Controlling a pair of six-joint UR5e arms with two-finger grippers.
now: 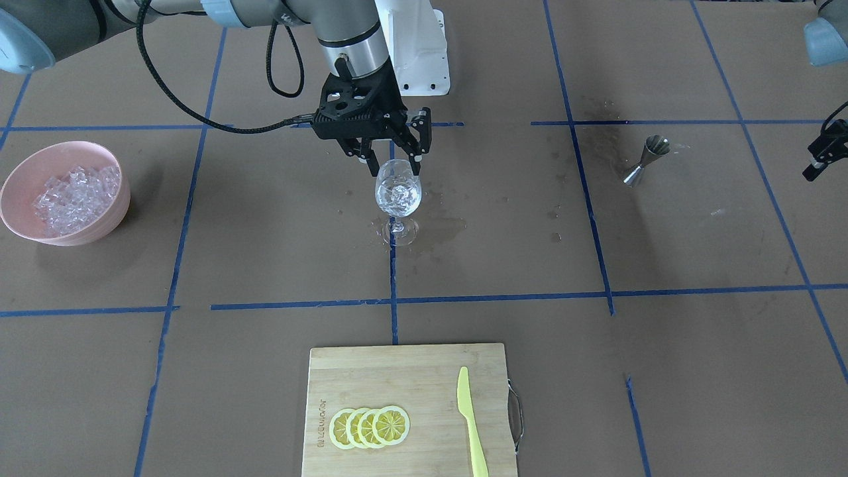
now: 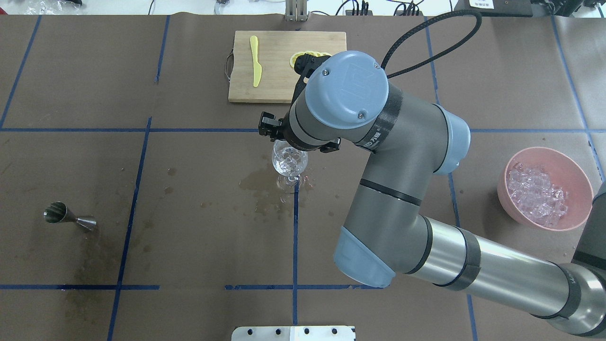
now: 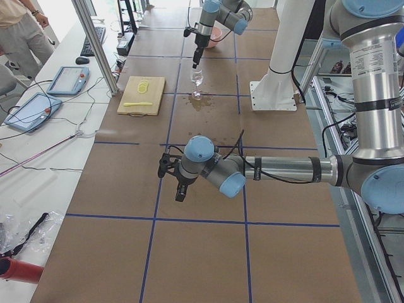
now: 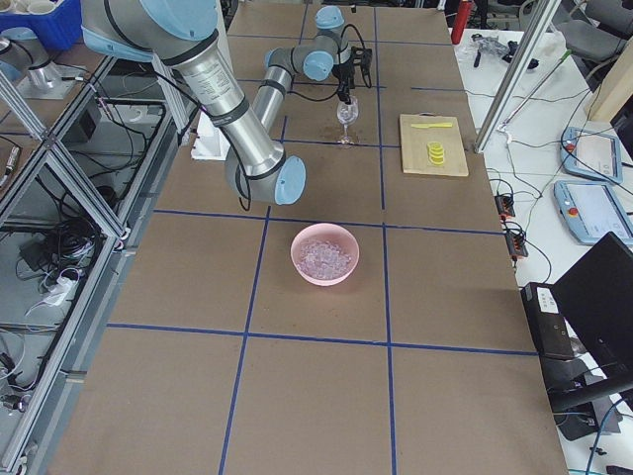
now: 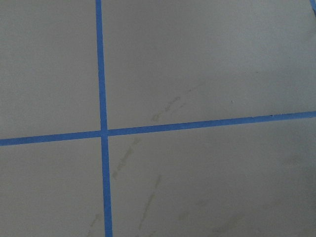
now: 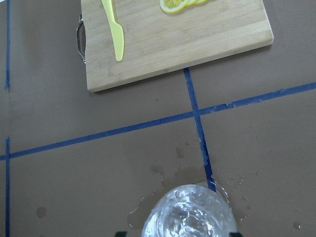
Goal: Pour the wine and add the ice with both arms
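A clear wine glass (image 1: 397, 193) stands upright at the table's middle and holds several ice cubes (image 1: 396, 192). It also shows in the overhead view (image 2: 289, 161) and the right wrist view (image 6: 190, 216). I cannot make out any wine in it. My right gripper (image 1: 391, 165) hangs open and empty just above the glass rim, its fingers spread to either side. My left gripper (image 1: 821, 154) hovers high over bare table far from the glass, half cut off by the view's edge. It is wide open. It holds nothing that I can see.
A pink bowl (image 1: 20, 182) full of ice (image 1: 76, 195) sits on my right side. A steel jigger (image 1: 646, 159) stands on my left side. A wooden board (image 1: 397, 377) carries lemon slices (image 1: 370, 426) and a yellow knife (image 1: 472, 424). A wet patch (image 1: 440, 228) surrounds the glass foot.
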